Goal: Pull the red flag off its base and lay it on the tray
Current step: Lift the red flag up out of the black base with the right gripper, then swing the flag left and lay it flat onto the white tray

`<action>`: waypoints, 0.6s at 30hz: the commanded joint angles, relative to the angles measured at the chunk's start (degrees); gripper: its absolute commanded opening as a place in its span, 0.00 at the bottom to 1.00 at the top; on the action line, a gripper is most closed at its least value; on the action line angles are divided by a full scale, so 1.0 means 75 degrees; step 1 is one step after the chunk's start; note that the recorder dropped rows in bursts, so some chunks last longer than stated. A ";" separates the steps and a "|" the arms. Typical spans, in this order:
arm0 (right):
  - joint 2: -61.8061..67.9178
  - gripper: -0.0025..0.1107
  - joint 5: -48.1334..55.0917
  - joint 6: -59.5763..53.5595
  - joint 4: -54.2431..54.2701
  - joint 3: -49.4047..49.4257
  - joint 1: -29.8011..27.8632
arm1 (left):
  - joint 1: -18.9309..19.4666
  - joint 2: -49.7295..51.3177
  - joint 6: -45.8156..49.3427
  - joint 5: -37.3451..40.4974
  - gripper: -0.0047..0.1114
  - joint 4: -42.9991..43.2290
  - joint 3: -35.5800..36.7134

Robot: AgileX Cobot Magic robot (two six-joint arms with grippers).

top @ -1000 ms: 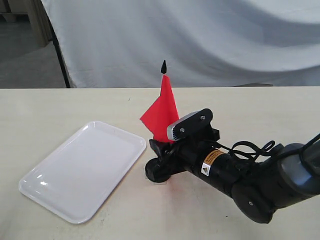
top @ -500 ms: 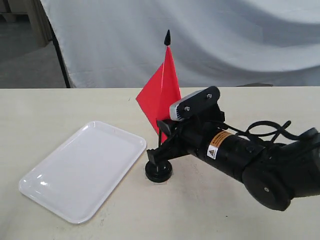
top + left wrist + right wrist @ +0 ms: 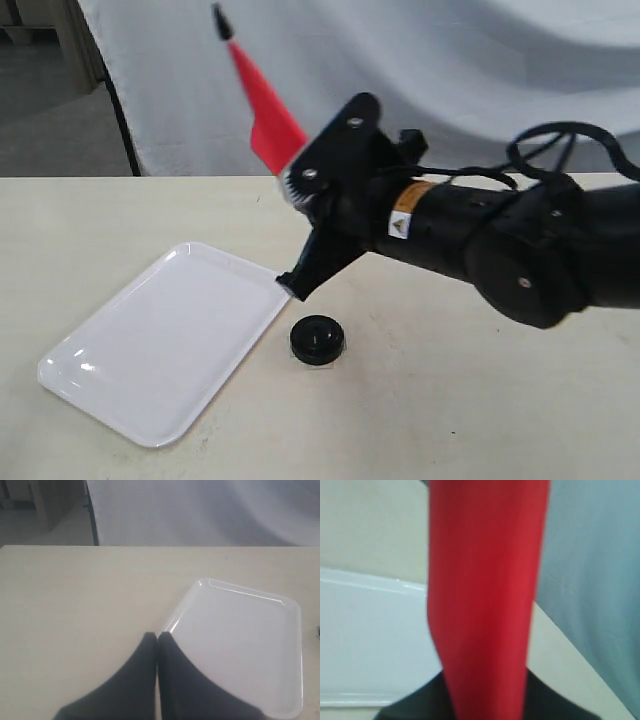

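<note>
The red flag (image 3: 268,118) is off the base and held high, its stick tilted with the black tip (image 3: 221,22) toward the upper left. My right gripper (image 3: 300,275) is shut on the flag, whose red cloth (image 3: 485,580) fills the right wrist view between the dark fingers. Below the gripper, the round black base (image 3: 317,340) sits alone on the table, just right of the white tray (image 3: 170,335). My left gripper (image 3: 157,637) is shut on nothing, its tips pointing forward, short of the tray; it is out of the exterior view.
A white cloth backdrop (image 3: 450,70) hangs behind the beige table (image 3: 120,215). The right arm (image 3: 500,240) with its black cables reaches in from the right, above the table. A dark pole (image 3: 120,110) stands at the back left.
My right gripper has risen and swung up to the left with the flag. The stick came out of the base, which stayed on the table. The flag now leans left.
</note>
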 commanded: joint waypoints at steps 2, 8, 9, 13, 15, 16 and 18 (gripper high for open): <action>0.0926 0.02 0.1651 -0.2037 -0.0075 -0.1470 0.0763 | -0.0034 -0.0008 0.0010 0.0000 0.04 0.0000 0.0012; 0.2376 0.02 0.2588 -0.3525 -0.0292 -0.2811 0.1105 | -0.0034 -0.0008 0.0010 0.0000 0.04 0.0000 0.0012; 0.2543 0.02 0.2711 -0.3574 -0.0478 -0.2977 0.1123 | -0.0034 -0.0008 0.0010 0.0000 0.04 0.0000 0.0012; 0.3227 0.02 0.3391 -0.3487 -0.1316 -0.3799 0.1167 | -0.0034 -0.0008 0.0010 0.0000 0.04 0.0000 0.0012; 0.3534 0.02 0.3946 -0.3201 -0.2011 -0.4238 0.1238 | -0.0034 -0.0008 0.0010 0.0000 0.04 0.0000 0.0012; 0.3655 0.02 0.4266 -0.3030 -0.2462 -0.4421 0.1301 | -0.0034 -0.0008 0.0010 0.0000 0.04 0.0000 0.0012; 0.3977 0.02 0.5057 -0.2175 -0.4085 -0.4841 0.1516 | -0.0034 -0.0008 0.0010 0.0000 0.04 0.0000 0.0012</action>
